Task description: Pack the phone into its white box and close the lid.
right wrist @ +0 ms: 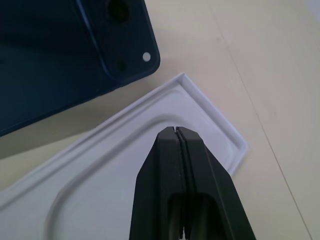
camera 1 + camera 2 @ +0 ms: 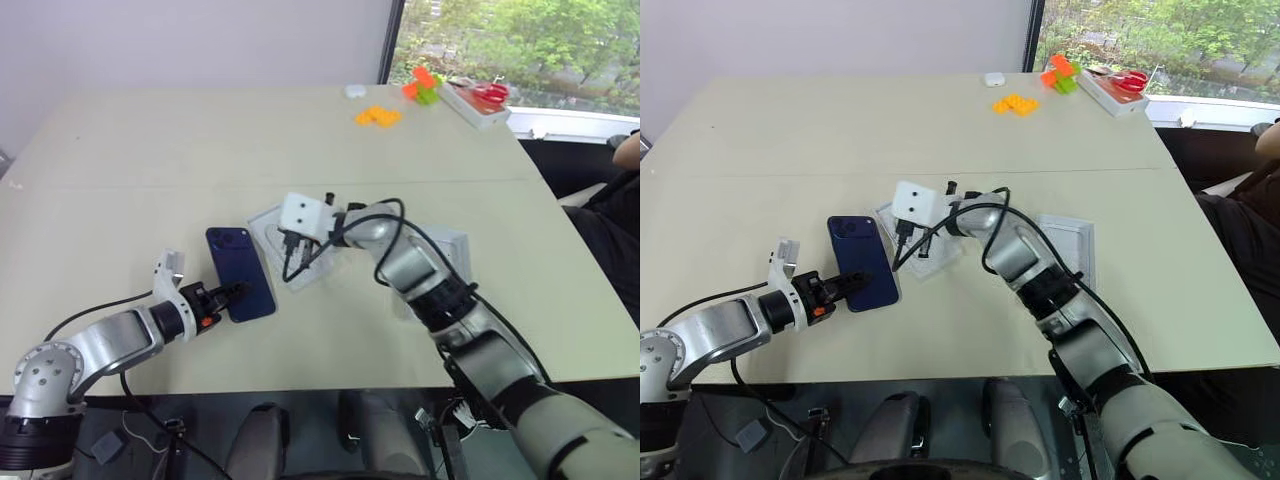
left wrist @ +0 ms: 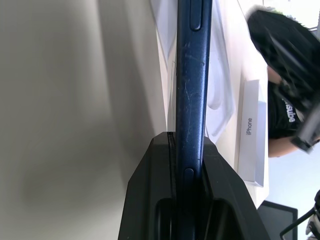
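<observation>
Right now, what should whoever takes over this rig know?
Left gripper: shut on the phone, gripping its lower end, camera cluster at the far end.
Right gripper: shut, empty, over a white recessed panel beside the phone.
A white box piece with iPhone lettering on its side lies on the table beyond the right arm; I cannot tell whether it is tray, lid or both.
Done: phone picked up.
Left: set the phone in its white tray, put the lid on.
</observation>
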Controlling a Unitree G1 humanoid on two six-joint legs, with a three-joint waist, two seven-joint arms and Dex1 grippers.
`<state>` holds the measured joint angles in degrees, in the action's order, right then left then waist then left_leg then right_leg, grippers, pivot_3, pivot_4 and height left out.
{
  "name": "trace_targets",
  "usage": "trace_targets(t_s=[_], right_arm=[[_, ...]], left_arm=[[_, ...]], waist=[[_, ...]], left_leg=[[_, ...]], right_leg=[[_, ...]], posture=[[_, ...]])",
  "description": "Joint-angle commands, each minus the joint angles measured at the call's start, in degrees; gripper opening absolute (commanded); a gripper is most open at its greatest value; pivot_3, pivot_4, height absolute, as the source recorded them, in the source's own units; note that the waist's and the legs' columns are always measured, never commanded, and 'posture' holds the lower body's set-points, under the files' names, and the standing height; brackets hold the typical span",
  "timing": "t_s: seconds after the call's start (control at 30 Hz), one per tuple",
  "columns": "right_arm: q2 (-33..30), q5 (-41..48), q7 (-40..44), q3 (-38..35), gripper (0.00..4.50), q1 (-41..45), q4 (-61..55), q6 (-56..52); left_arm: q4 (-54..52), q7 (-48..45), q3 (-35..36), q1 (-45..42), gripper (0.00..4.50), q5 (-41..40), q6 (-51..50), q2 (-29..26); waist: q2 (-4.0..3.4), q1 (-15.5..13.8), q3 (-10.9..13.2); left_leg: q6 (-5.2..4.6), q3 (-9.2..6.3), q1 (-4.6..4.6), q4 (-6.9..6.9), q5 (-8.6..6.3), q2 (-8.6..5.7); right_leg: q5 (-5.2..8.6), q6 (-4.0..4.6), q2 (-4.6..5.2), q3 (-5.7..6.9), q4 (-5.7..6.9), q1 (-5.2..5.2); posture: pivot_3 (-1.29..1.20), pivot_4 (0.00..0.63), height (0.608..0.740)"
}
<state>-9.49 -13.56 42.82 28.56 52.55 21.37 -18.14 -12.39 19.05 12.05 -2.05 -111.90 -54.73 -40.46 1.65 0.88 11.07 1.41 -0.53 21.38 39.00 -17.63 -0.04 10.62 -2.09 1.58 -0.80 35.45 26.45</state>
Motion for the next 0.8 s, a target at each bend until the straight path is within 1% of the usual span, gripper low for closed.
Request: trace_targets(t_s=[0.03, 0.13, 0.2, 0.27, 0.37, 0.53, 0.8], right_arm=[[3.3, -2.8, -4.5, 0.9, 0.04, 4.7, 9.5, 5.2], [5.8, -5.1, -8.2, 1.2, 0.04, 7.5, 17.9, 5.7], [7.8, -6.4, -12.1, 0.9, 0.04, 9.5, 24.1, 6.7], [9.9, -6.8, -15.6, 0.0, 0.04, 11.5, 29.5, 7.7], [12.2, -6.4, -18.3, -1.6, 0.04, 13.8, 34.8, 8.2], [14.8, -5.7, -20.8, -4.0, 0.04, 15.8, 39.7, 8.4], [16.3, -6.1, -25.6, -5.9, 0.04, 14.5, 42.4, 9.3]], left_arm=[[-2.1, -0.5, 1.0, -0.3, 0.0, -1.1, 0.4, 0.1], [-2.4, -0.5, 1.1, 0.3, 0.0, -1.1, 0.6, 0.2], [-2.5, -0.5, 1.2, 0.6, 0.0, -1.1, 0.7, 0.2], [-2.5, -0.6, 1.2, 0.7, 0.0, -1.1, 0.8, 0.1], [-2.4, -0.6, 1.1, 0.7, 0.0, -1.1, 0.9, 0.1], [-2.3, -0.5, 1.0, 0.5, 0.0, -1.1, 1.0, 0.2], [-2.4, 0.0, 0.8, 0.2, 0.0, -1.1, 1.4, 0.6]], waist=[[0.0, 0.1, 0.0], [0.0, 0.1, 0.0], [0.0, 0.2, 0.0], [0.0, 0.2, 0.0], [0.0, 0.3, 0.0], [0.0, 0.3, 0.0], [-0.01, 0.3, 0.0]], left_leg=[[0.0, 0.0, -0.01, 0.01, 0.0, -0.01], [0.0, 0.0, 0.02, 0.0, 0.0, -0.03], [0.0, -0.01, 0.03, 0.0, 0.0, -0.02], [0.0, -0.02, 0.03, 0.0, 0.0, -0.01], [0.0, -0.03, 0.0, 0.0, 0.0, 0.0], [-0.01, -0.11, 0.0, 0.0, 0.0, 0.03], [-0.01, -0.2, 0.0, 0.0, -0.01, 0.04]], right_leg=[[0.0, 0.0, 0.01, -0.03, 0.0, 0.0], [0.0, 0.0, 0.02, -0.03, -0.04, 0.0], [0.0, 0.0, 0.02, -0.03, -0.04, 0.01], [0.0, 0.01, 0.02, -0.03, -0.04, 0.01], [0.0, 0.01, 0.0, -0.03, 0.01, 0.01], [-0.01, -0.01, -0.03, -0.01, 0.02, 0.01], [-0.03, -0.05, -0.03, -0.02, 0.03, 0.01]], posture=[[0.0, 0.15, 0.726], [0.0, 0.15, 0.726], [0.0, 0.15, 0.726], [0.0, 0.15, 0.726], [0.0, 0.15, 0.726], [0.0, 0.15, 0.726], [0.0, 0.15, 0.726]])
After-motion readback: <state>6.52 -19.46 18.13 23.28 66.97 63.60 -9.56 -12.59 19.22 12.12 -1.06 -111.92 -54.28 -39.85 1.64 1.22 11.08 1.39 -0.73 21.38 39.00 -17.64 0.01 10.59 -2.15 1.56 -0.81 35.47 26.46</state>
